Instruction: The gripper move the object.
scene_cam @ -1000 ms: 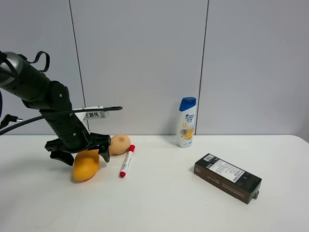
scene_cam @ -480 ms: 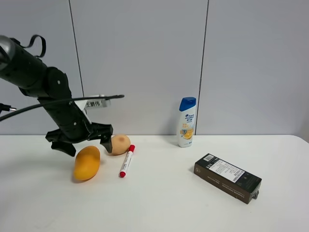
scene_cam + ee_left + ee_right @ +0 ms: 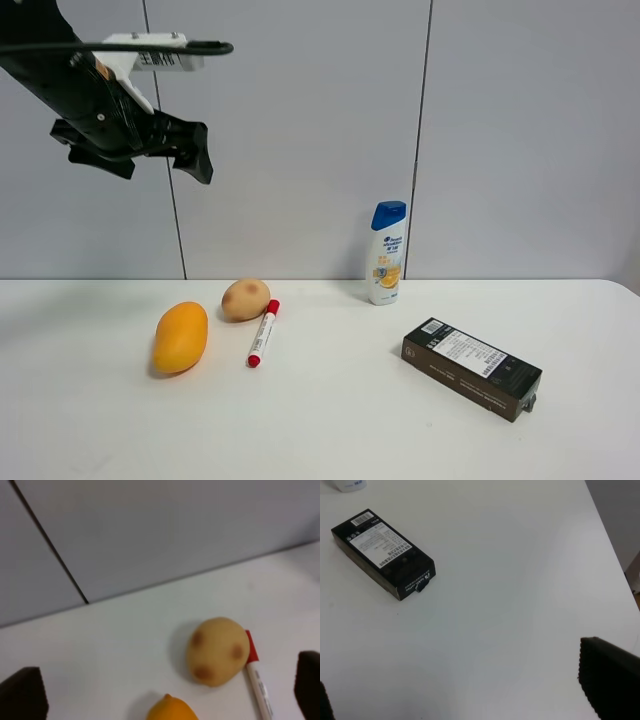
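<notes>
High view: left gripper [image 3: 148,160] wide, empty, well above the mango [image 3: 181,338]. Its wrist view adds the mango's tip between the jaws, potato [image 3: 218,651] beyond. Right gripper [image 3: 465,690], also wide, shows only in its wrist view.

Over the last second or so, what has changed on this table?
The left end effector, which was down around the mango, has risen high above the table and to the left, open and empty. The mango was left lying about where it was. The potato, marker, shampoo bottle and black box stayed put.
</notes>
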